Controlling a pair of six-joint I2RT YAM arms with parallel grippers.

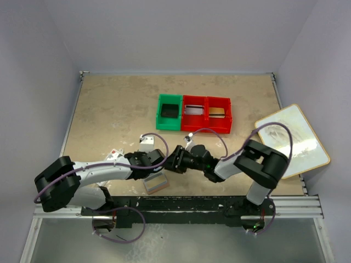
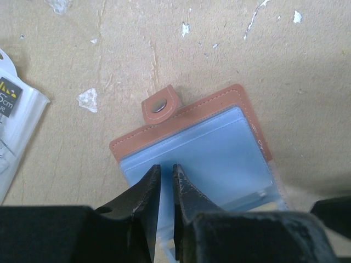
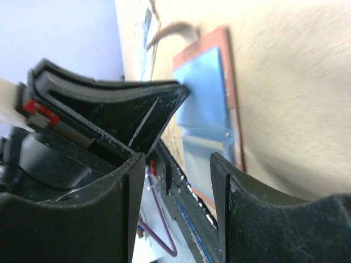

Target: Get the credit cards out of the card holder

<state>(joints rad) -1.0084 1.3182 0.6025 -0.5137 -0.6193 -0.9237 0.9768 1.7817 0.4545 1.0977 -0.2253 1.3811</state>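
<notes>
The small reddish-brown leather-like card holder [image 2: 214, 153] lies opened flat on the beige speckled surface [image 2: 285, 55]. Its light blue-grey lining faces up, and its round snap tab [image 2: 160, 103] points away from my left wrist. From above, the card holder [image 1: 156, 184] sits near the front edge of the surface, where my two grippers come close together. My left gripper [image 2: 166, 167] is right over its far half. Its fingers are drawn almost together, with only a thin slit between them, and the tips rest on the lining. Whether they pinch a sleeve I cannot tell. My right gripper [image 3: 176, 159] has its fingers [image 3: 247, 219] spread apart with nothing between them, low at the surface, and the card holder lies just beyond it. A clear white packet [image 2: 19, 126] lies to the left of the card holder, not touching it.
</notes>
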